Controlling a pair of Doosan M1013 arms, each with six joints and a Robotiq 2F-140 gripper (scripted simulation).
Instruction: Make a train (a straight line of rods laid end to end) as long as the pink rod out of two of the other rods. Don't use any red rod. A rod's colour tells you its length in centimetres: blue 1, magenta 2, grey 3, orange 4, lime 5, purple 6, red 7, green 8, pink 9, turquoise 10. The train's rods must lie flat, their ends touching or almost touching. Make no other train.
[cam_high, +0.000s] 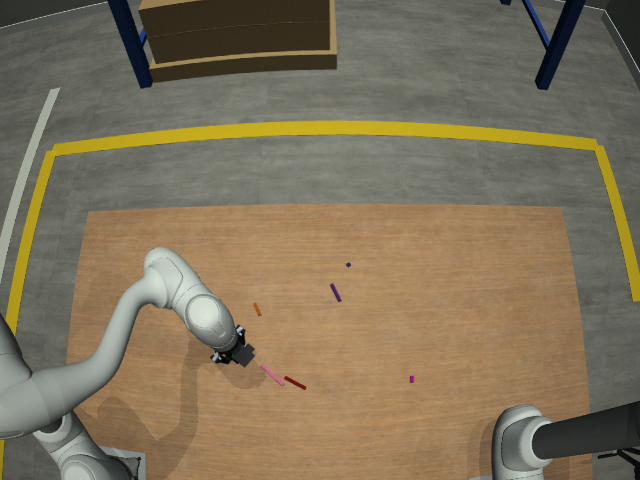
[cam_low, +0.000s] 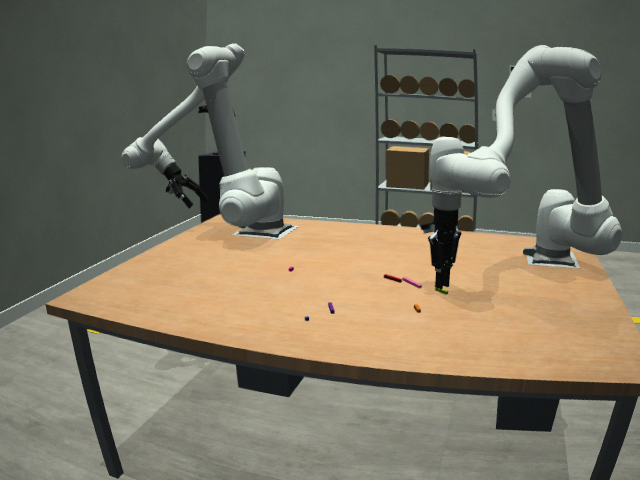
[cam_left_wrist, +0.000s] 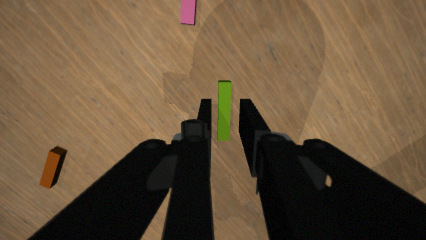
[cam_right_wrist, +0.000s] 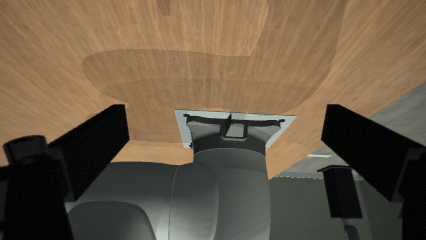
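A lime rod (cam_low: 443, 291) (cam_left_wrist: 224, 95) lies flat on the table; my left gripper hides it in the top view. My left gripper (cam_low: 442, 285) (cam_left_wrist: 225, 115) points down, slightly open, its fingertips on either side of the rod with gaps showing. An orange rod (cam_high: 257, 309) (cam_low: 417, 308) (cam_left_wrist: 51, 169) lies apart nearby. The pink rod (cam_high: 272, 375) (cam_low: 412, 282) (cam_left_wrist: 188, 12) lies beyond the lime rod's far end. My right gripper (cam_low: 192, 198) (cam_right_wrist: 225, 122) is wide open and empty, high at the table's far side from the left arm.
A red rod (cam_high: 295, 382) (cam_low: 392, 277) lies close to one end of the pink rod. A purple rod (cam_high: 336, 292) (cam_low: 331, 307), a blue rod (cam_high: 348, 264) (cam_low: 306, 318) and a magenta rod (cam_high: 412, 379) (cam_low: 291, 268) lie apart on the table (cam_high: 465, 289).
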